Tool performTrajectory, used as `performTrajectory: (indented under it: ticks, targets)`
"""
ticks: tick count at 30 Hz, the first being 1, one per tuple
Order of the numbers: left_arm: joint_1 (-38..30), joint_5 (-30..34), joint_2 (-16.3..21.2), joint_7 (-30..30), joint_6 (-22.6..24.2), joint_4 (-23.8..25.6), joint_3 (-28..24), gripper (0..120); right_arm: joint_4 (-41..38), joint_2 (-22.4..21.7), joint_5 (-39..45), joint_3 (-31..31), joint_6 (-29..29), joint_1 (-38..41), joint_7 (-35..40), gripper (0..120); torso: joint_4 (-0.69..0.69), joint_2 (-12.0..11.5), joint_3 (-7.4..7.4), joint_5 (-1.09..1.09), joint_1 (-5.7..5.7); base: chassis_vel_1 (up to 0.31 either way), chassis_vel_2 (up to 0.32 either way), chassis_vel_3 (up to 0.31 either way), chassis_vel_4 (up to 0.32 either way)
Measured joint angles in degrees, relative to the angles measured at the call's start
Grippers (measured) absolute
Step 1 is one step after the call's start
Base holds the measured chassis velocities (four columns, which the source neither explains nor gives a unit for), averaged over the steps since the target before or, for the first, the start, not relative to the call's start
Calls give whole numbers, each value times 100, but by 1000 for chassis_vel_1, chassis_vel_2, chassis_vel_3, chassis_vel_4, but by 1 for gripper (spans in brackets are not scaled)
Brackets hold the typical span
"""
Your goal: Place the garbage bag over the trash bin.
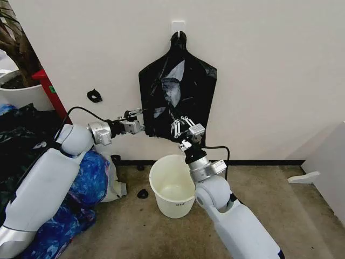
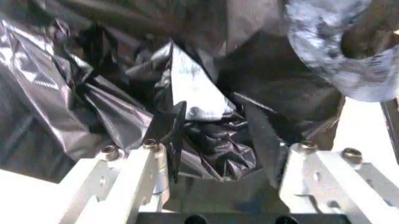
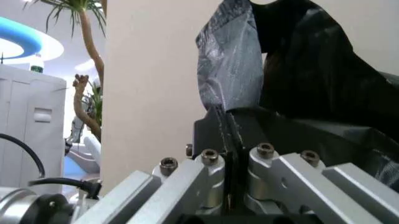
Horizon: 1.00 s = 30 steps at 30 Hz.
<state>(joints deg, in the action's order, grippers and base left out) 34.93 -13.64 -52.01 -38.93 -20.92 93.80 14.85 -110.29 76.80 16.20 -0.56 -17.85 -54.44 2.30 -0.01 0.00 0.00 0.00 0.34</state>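
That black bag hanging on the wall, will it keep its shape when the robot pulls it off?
Probably not. The garbage bag hangs creased and limp from a hook, so it should flop and sag. Its glossy film looks thin and light, perhaps slippery. The right gripper pinches its lower edge shut; the left gripper is open around crumpled folds.

Nothing readable is showing anywhere. The trash bin point(image 1: 171, 189) is carrying a small dark label low on its near side, but its characters are staying too small to make out. The red stand point(image 1: 49, 90) at the far left is bearing a green sticker, equally illegible.
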Motion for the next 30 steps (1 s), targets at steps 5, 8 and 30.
performTrajectory:
  ticks: [5, 8, 30]
  targets:
    - [-101, 387, 2, -5, 223, -153, -135, 63, -7, 17, -8, -51, 0, -15, -25, 0, 0, 0, 0, 0, 0, 0, 0, 0, 0]
    - [-155, 520, 6, -6, 301, -193, -213, 71, -8, 20, -12, -65, 0, -19, -37, 0, 0, 0, 0, 0, 0, 0, 0, 0, 0]
    - [-1350, 346, -258, -1337, 635, -728, -975, 95, -57, 67, -47, -110, -14, -35, -84, 0, 1, 0, 0, 0, 0, 0, 0, 0, 0]
